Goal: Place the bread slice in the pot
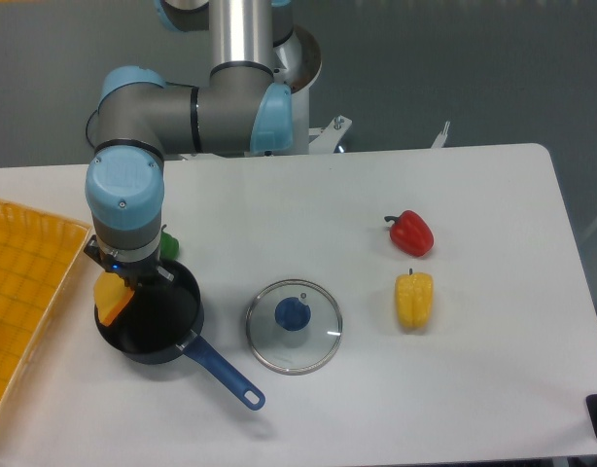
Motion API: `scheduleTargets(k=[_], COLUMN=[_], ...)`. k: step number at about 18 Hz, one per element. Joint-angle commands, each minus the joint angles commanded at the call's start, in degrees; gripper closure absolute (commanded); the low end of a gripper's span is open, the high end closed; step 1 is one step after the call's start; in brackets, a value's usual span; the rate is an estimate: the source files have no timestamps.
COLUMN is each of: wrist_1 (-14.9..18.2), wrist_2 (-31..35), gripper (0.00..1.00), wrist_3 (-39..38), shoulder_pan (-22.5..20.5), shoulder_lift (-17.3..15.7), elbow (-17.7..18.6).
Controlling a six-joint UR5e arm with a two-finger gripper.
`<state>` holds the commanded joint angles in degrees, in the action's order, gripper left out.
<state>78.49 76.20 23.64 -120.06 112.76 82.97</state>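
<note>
A white table [279,209] carries the pot [153,321] at its left, with a glass lid [294,325] just right of it. A red pepper [411,233] and yellow pepper [413,300] lie further right, a green item [167,243] behind the pot, and a yellow tray [26,292] at the left edge.

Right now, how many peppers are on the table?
3. The red pepper lies at right, the yellow pepper just in front of it, and a green pepper sits mostly hidden behind the arm, beside the pot. Others may be hidden.
</note>
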Motion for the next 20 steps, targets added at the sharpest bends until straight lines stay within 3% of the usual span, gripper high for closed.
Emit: scheduleTargets(k=[8,10,20], wrist_1=[0.0,0.0,-0.09], wrist_2=[0.18,0.18,0.62], gripper=[0.91,0.82,0.8], wrist_3=[1.58,2.9,3.17], shoulder_pan=[-0.62,-0.62,-0.88], shoulder_lift=[0.79,1.06,1.76], elbow=[-0.18,-0.09,-0.09])
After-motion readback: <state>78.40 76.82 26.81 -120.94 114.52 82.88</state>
